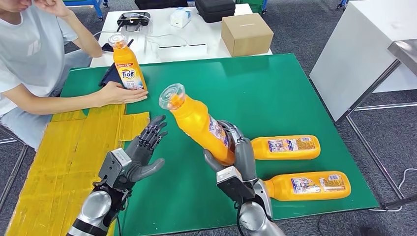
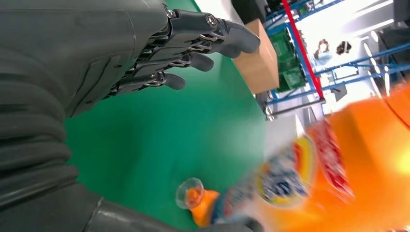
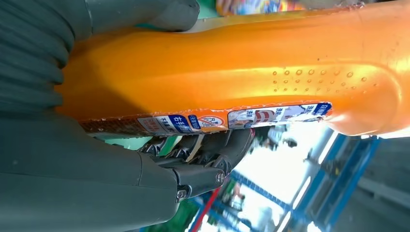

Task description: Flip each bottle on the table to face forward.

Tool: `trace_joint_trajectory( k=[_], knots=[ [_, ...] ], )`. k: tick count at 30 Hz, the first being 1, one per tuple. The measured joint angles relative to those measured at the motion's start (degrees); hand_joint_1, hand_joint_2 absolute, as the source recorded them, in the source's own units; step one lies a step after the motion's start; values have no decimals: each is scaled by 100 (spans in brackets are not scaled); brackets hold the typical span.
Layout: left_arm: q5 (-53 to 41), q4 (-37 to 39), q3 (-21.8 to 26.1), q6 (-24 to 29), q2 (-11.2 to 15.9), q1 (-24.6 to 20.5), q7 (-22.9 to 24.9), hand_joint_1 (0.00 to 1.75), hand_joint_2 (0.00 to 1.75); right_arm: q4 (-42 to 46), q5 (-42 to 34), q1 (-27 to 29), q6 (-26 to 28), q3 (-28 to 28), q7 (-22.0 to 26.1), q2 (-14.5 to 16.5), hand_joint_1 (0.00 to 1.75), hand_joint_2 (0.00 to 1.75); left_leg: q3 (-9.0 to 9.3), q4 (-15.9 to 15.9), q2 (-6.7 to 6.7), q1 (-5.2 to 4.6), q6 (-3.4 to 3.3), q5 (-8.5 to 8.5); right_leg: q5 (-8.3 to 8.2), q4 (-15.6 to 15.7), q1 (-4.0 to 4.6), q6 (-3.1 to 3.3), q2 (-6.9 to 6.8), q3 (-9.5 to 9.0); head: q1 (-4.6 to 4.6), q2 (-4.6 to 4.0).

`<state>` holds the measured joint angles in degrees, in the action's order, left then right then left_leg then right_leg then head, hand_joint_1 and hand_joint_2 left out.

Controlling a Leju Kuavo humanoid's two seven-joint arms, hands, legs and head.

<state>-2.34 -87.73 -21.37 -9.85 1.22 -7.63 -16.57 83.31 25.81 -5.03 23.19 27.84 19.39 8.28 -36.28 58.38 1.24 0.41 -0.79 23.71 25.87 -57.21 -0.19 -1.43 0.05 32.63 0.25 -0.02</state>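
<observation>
I have my right hand (image 1: 235, 155) wrapped around an orange detergent bottle (image 1: 199, 125), lifted off the green tabletop (image 1: 275, 93) and tilted, its clear cap pointing up and to the far left. In the right wrist view the thumb and fingers (image 3: 212, 150) clamp the bottle's body from both sides, label edge between them. My left hand (image 1: 142, 152) hangs empty just left of that bottle, palm turned toward it and fingers spread apart. Two more orange bottles lie on their sides at the near right: the farther lying bottle (image 1: 287, 147) just beside my right hand, the nearer lying bottle (image 1: 307, 186) closer to the edge. At the far left, an upright Tide bottle (image 1: 127, 66) stands, a person's hand (image 1: 120, 93) resting at its base.
</observation>
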Motion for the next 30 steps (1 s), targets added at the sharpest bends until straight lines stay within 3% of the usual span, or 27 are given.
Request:
trace_joint_trajectory(
  k=[16, 30],
  knots=[
    [175, 11, -129, -18, 1, -163, -15, 0, 175, -801, 126, -399, -530, 1052, -33, 191, 175, 175, -4, 0, 0, 2, 0, 0, 0, -1, 2, 0, 0, 6, 1, 0],
    [291, 71, -112, 8, 4, -165, -15, 0, 175, -1111, 234, -633, -504, 1351, -84, 197, 175, 175, -5, 0, -1, 2, 1, 0, 0, -1, 2, 0, 0, 8, 0, 0]
  ],
)
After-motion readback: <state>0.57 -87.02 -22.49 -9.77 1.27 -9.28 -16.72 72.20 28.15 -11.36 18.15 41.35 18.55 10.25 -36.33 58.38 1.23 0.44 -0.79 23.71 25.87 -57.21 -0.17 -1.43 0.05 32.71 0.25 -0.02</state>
